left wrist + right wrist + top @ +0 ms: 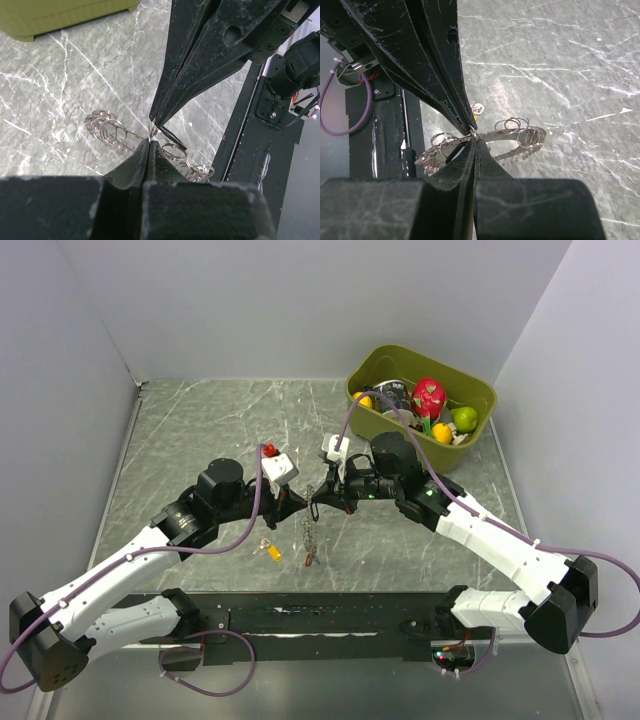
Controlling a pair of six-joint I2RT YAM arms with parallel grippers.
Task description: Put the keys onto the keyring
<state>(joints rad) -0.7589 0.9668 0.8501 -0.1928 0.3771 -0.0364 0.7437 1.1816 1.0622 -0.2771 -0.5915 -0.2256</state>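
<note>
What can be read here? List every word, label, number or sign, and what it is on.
None can be read.
Items in the green bin: any print is too small to read.
The keyring and the table: no lettering seen.

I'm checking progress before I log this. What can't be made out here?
- Top view: the keyring is tiny, and the left gripper and right gripper cover where it is held.
- Both wrist views: whether the ring's wire is pried apart at the shut jaws; too thin.
- Black-capped key: seen in no view.
</note>
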